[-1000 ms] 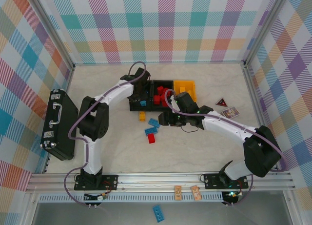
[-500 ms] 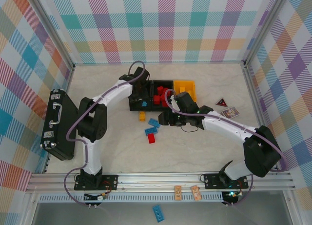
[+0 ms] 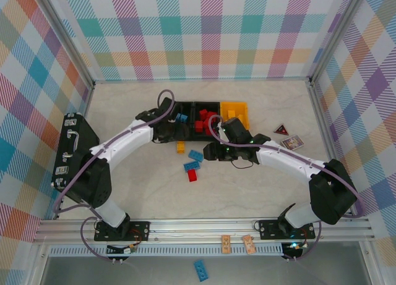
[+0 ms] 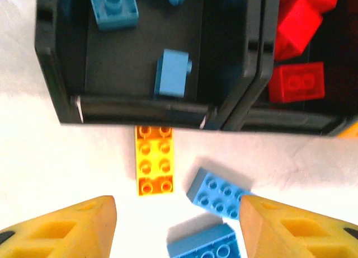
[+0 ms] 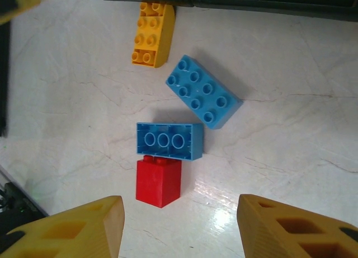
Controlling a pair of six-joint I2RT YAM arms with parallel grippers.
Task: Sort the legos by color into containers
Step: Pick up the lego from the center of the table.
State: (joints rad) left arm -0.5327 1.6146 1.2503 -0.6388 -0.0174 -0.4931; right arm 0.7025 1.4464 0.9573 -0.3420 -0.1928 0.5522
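Four legos sit out on the pale, marble-veined table (image 5: 291, 135), all glossy moulded plastic. The yellow-orange brick (image 4: 154, 160), two studs by four, lies with its long axis square to the left black bin (image 4: 56, 73), its far end right at the bin's front wall. Just beside it is the blue studded brick (image 5: 204, 91), the same shape, skewed on a diagonal with its studs up. Then the second blue brick (image 5: 169, 140) has its hollow underside and three round tubes turned to the right wrist camera, long axis across that view. Touching its near edge is the red brick (image 5: 159, 181), squarer, with a smooth face showing and its studs pointing at the blue one.

Inside the left black bin are blue pieces (image 4: 172, 73). The middle black bin (image 4: 291, 119) holds red blocks (image 4: 296, 81), and the yellow-orange bin (image 3: 236, 114) closes the row.

The left gripper (image 4: 176, 207) hovers over the loose pieces, fingers moderately apart and gripping nothing. The right gripper (image 5: 179, 205) is likewise partly spread and empty, above the table beside the blue studded brick.
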